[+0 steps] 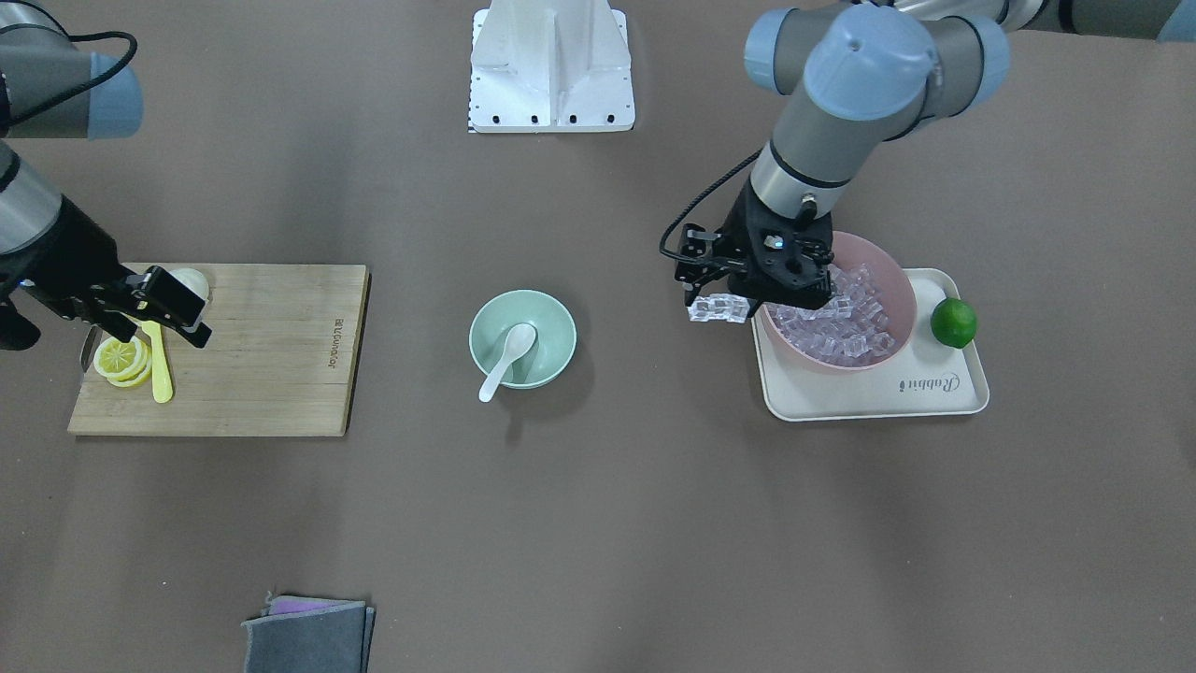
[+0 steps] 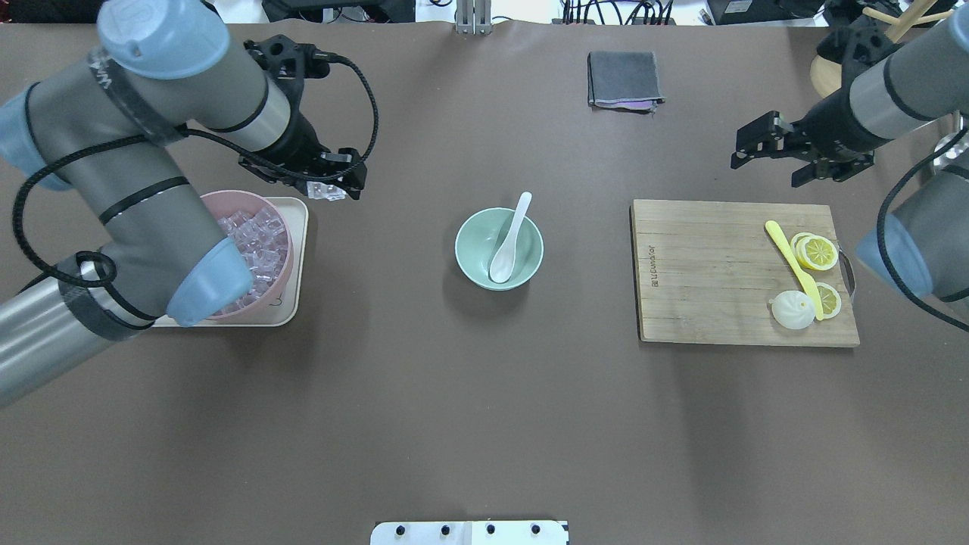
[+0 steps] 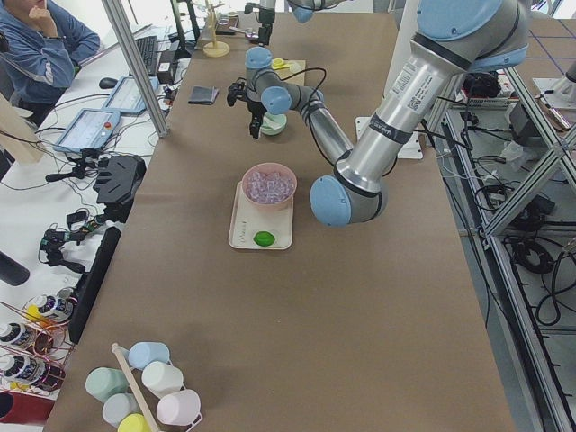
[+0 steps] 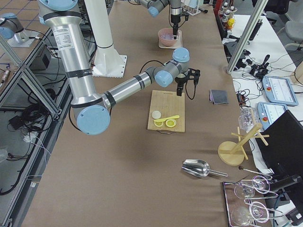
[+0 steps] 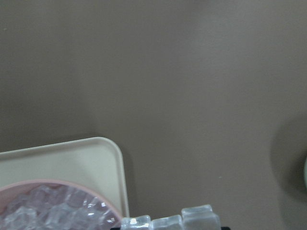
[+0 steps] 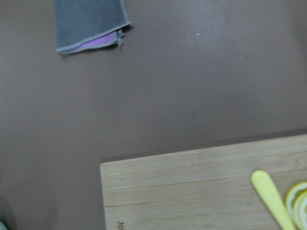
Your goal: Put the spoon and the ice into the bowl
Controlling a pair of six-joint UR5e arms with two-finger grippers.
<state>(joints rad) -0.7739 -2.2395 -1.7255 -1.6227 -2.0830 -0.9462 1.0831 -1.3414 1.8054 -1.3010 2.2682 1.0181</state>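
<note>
Spoon (image 2: 509, 241): scoop inside mint-green bowl (image 2: 473, 242) at mid-worktop, handle leaning over rim | ice cubes (image 1: 718, 308): short row clamped in left pincer (image 2: 329, 188), just outside rim of pink bowl (image 1: 892, 280) holding more cubes | right pincer (image 2: 764, 151): spread, holding nothing, near cutting board (image 2: 704, 280)

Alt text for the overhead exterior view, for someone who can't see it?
The left gripper holds a clump of ice cubes just off the pink bowl of ice, on the side toward the mint-green bowl at table centre, where the white spoon already lies. The right gripper hangs empty beyond the cutting board with lemon slices.
</note>
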